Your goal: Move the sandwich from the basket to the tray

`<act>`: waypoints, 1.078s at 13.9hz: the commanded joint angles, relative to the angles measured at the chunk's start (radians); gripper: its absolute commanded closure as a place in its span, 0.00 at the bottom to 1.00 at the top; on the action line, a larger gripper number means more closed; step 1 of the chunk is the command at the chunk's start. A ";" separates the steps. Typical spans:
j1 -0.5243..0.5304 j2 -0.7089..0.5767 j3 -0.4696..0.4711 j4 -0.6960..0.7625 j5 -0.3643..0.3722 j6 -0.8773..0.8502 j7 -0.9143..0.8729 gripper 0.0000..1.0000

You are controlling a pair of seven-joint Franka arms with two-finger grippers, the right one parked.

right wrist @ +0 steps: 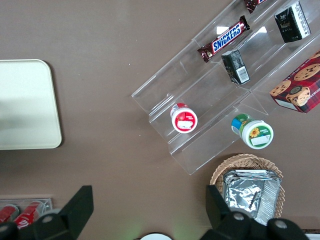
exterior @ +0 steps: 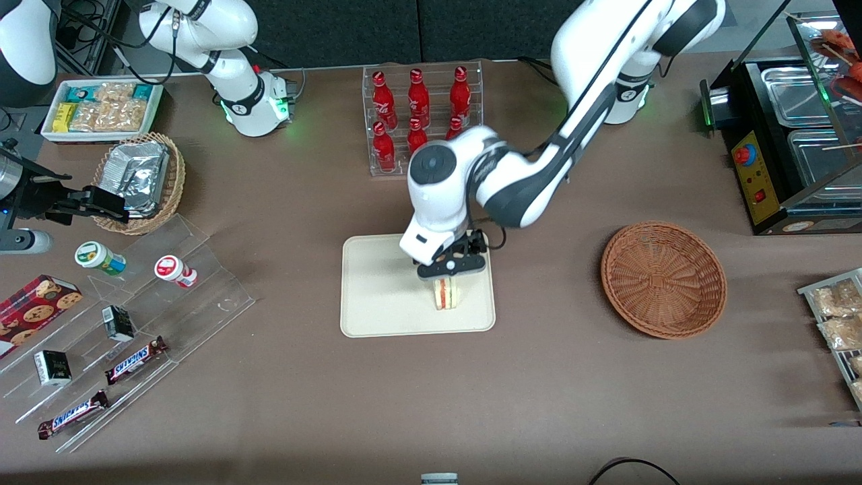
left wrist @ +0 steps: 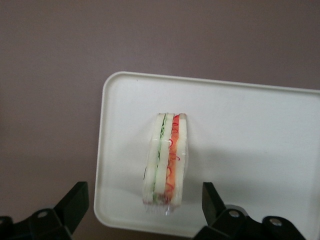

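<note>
The small triangular sandwich (exterior: 446, 294) of pale white bread, red and green filling showing along its cut edge, stands on its edge on the flat cream-coloured rectangular plastic tray (exterior: 377, 296), near the tray's side toward the working arm's end of the table. The left arm's black two-finger gripper (exterior: 449, 275) hangs directly above it. From the wrist camera the fingers (left wrist: 213, 201) are spread wide, one on each side of the sandwich (left wrist: 167, 162) with clear gaps between, touching nothing. The tray (left wrist: 250, 130) shows pale and bare around the wedge.

The wide, shallow, round reddish-brown wicker basket (exterior: 663, 279) sits on the brown table (exterior: 539, 377) well apart from the tray, toward the working arm's end, with nothing visible inside it. Farther from the front camera than the tray stands a clear rack of red bottles (exterior: 421, 114). Toward the parked arm's end, a smaller tan wicker basket (exterior: 172, 194) holds silver foil packets.
</note>
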 commanded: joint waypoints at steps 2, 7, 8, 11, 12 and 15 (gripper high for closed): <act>0.030 -0.181 0.009 -0.022 -0.053 -0.170 -0.017 0.00; 0.155 -0.373 0.009 -0.002 -0.114 -0.385 0.060 0.00; 0.183 -0.398 0.012 -0.001 -0.128 -0.413 0.113 0.00; 0.310 -0.464 0.011 -0.001 -0.175 -0.488 0.268 0.00; 0.348 -0.487 0.011 -0.002 -0.201 -0.505 0.326 0.00; 0.476 -0.563 0.012 -0.010 -0.269 -0.604 0.506 0.00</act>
